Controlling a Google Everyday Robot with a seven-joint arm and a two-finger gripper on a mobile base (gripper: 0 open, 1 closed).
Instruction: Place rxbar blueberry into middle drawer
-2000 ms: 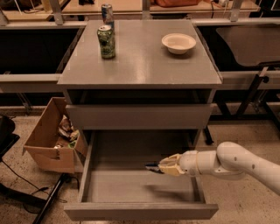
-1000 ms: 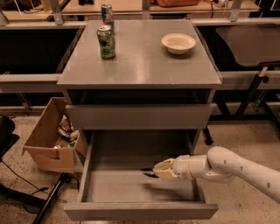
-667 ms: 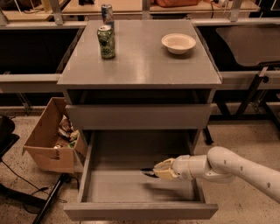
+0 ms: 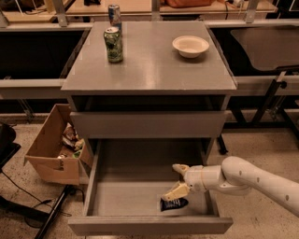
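The middle drawer (image 4: pixel 149 225) is pulled out wide below the shut grey drawer front (image 4: pixel 148 124). The rxbar blueberry (image 4: pixel 174 203), a small dark blue wrapper with white print, lies on the drawer floor near the front right corner. My gripper (image 4: pixel 176 180) reaches in from the right over the drawer's right side, on a white arm (image 4: pixel 252 179). Its fingers are spread open, one fingertip (image 4: pixel 179 168) up and the other fingertip (image 4: pixel 171 193) just above the bar, touching or nearly touching it.
On the cabinet top stand a green can (image 4: pixel 113 44), a second can (image 4: pixel 114 13) behind it and a white bowl (image 4: pixel 190 45). An open cardboard box (image 4: pixel 52 148) with litter sits on the floor left of the drawer. Cables and a dark stand lie at lower left.
The gripper was shut on the dark bar above the drawer floor. Now its fingers have opened and the bar lies on the floor of the drawer, slightly nearer the front.
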